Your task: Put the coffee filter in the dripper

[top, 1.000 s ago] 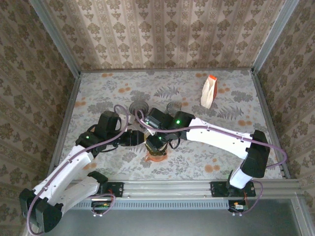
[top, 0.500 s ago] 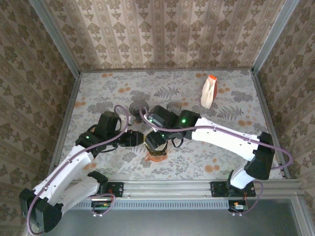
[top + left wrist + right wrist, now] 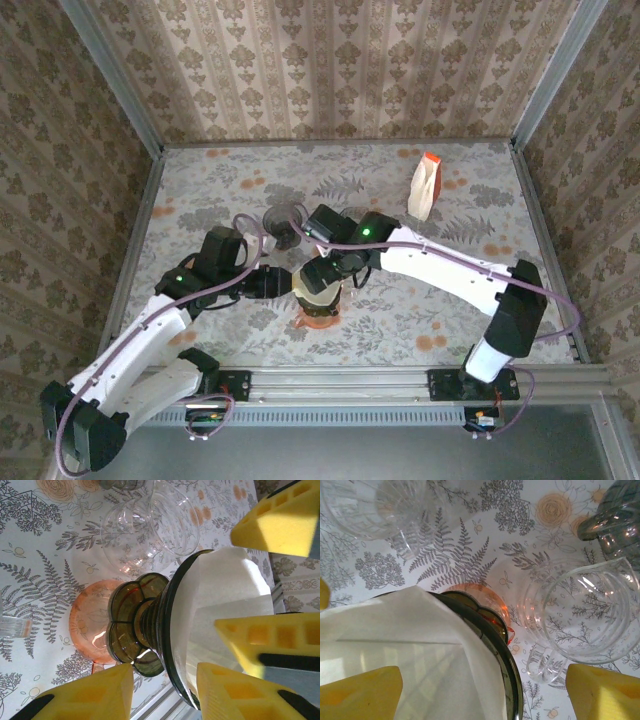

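1. Nearest the arm bases, the round pink glass cup carries the dark smoked-glass dripper [image 3: 135,630], which stands upright on it.
2. The white paper coffee filter [image 3: 225,580] sits inside the dripper's cone. One fold stands proud of the rim, so it looks seated but not pressed flat.
3. At the dripper's 9 o'clock, the left gripper [image 3: 165,680] has its yellow fingers parted, with the stem and rim between them. It seems to hold the dripper steady.
4. Over the mouth, the right gripper [image 3: 482,680] is spread wide and grips nothing. One finger lies over the paper and the other sits out past the rim.
5. A second ago the right gripper's dark body covered the cone in the top view. It has since drawn slightly toward 12 o'clock, and the white paper now shows. The release seems done — what remains is to settle the paper in the cone.
6. Beyond, at about 1 o'clock, stands a clear ribbed glass jug [image 3: 580,615]. Farther off — at 2 o'clock — a white pouch with an orange top [image 3: 425,185] stands well apart.
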Tool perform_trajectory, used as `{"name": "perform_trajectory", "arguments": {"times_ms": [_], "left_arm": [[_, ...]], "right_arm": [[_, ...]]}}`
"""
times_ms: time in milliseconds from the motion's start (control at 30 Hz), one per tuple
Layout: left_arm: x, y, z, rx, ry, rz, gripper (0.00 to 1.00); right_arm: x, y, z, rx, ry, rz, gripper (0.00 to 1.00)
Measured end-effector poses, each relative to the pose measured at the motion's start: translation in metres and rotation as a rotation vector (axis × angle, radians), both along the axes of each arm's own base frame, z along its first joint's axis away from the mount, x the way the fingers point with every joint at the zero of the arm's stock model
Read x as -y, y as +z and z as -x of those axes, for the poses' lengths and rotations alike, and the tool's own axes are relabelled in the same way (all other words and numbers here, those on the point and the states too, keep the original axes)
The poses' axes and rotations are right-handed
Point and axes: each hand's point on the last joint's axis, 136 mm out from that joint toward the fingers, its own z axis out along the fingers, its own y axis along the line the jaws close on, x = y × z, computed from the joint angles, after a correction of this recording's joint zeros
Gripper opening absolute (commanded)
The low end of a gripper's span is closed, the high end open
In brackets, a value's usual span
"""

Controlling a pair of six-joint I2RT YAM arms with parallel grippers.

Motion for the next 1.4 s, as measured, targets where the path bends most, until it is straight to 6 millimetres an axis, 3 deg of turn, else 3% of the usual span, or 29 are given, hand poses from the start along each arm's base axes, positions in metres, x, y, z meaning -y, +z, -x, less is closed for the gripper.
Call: {"name": "perform_trajectory", "arguments": {"times_ms": [500, 833, 1400], "left_arm": [[0.001, -0.007, 0.0, -0.011, -0.005, -0.001, 0.4], [0.003, -0.007, -0.001, -0.005, -0.007, 0.006, 0.45], [0.004, -0.01, -0.001, -0.008, -0.012, 0.011, 0.4]], "right_arm": [[0.003, -0.039, 0.004, -0.07, 0.0, 0.081, 0.86], [0.003, -0.05, 0.005, -0.082, 0.004, 0.112, 0.85], [0.005, -0.061, 0.004, -0.077, -0.004, 0.143, 0.85]]}}
